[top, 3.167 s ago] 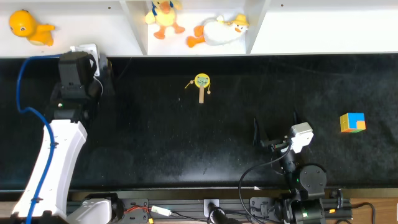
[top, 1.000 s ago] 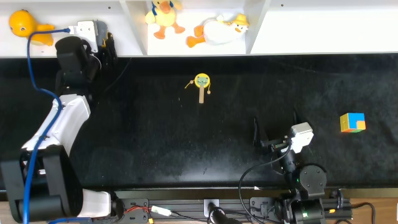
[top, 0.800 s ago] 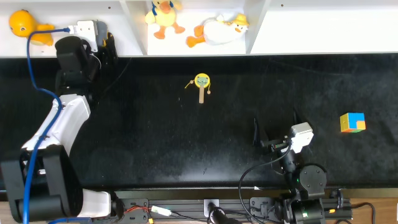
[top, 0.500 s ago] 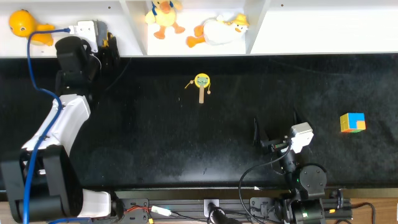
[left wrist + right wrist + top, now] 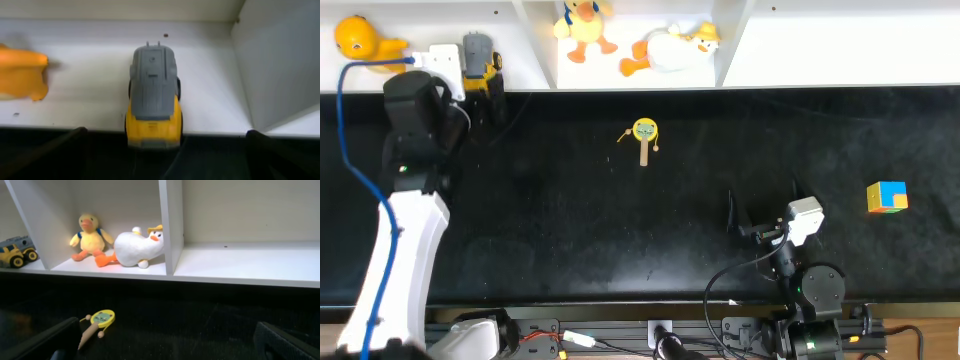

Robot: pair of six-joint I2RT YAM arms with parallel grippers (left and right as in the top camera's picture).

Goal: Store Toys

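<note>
Your left gripper (image 5: 165, 150) has let go and eased back. Its fingers stand wide, and the toy truck (image 5: 152, 95) sits straight ahead of them, just inside the shelf (image 5: 210, 100) lip, with the orange duck (image 5: 20, 75) off to one side. That toy looks stored. Your right gripper (image 5: 762, 195) waits wide open, with the rattle (image 5: 644, 135) ahead of it and the colour cube (image 5: 886, 197) out to its right.

A yellow-and-grey toy truck (image 5: 152, 97) sits on the white shelf (image 5: 210, 85) near an orange toy (image 5: 20, 75).
</note>
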